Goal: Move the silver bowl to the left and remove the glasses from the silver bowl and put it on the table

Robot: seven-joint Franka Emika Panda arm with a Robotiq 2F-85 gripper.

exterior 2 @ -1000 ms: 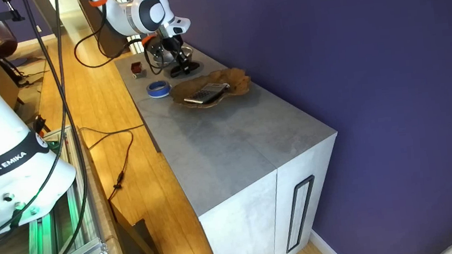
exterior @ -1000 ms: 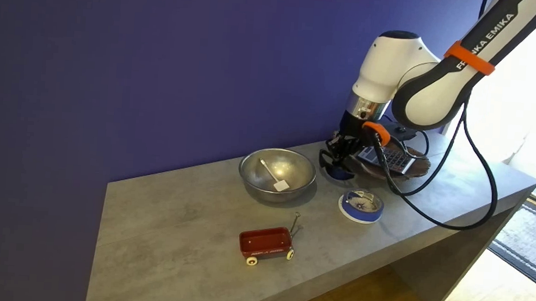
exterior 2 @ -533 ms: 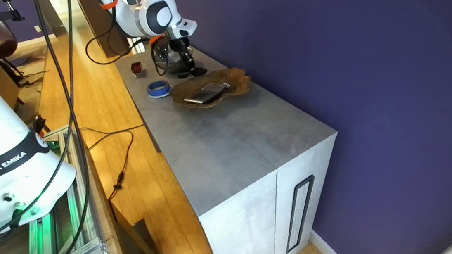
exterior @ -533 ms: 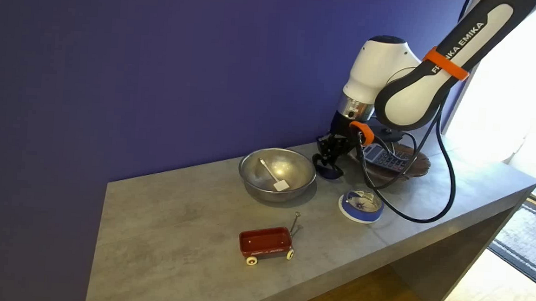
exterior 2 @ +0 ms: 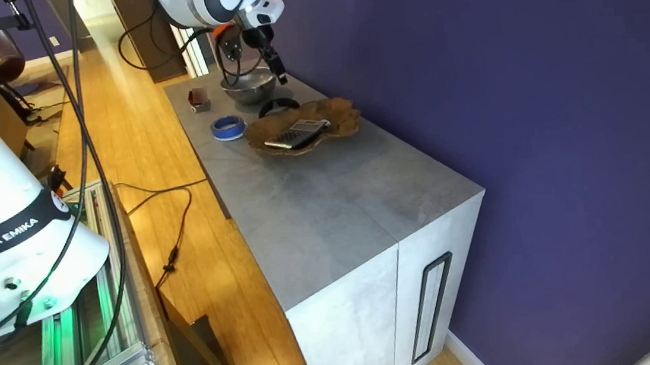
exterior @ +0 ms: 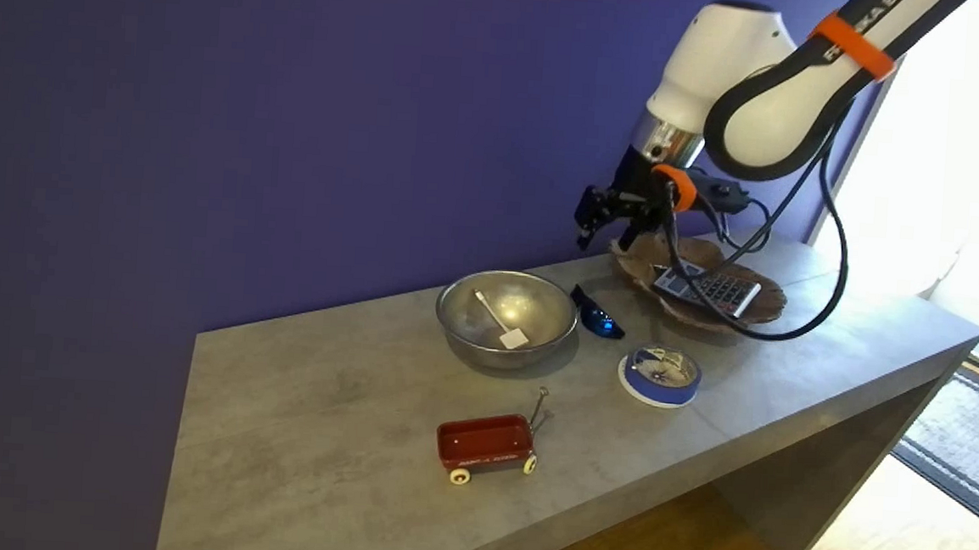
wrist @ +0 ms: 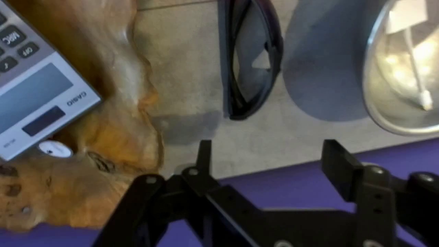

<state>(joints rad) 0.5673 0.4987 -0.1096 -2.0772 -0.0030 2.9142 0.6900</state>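
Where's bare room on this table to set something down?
Past bowl and wagon, away from the tray; and from tray to the table end with the handle. Crowded: around the glasses, amid bowl, tray and blue dish.

The round metal bowl is silver, the curved glasses black with blue glints, the concrete-looking desk mottled grey.

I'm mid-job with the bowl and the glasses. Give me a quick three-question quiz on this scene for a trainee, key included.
1. True or false: the glasses lie on the table, outside the silver bowl.
2. Where does the calculator rest?
A) in the silver bowl
B) in the wooden tray
C) in the red wagon
3. Fill in: in the wrist view, the jaws stand ____, with nothing held between them.

Key: 1. True. 2. B. 3. Apart.
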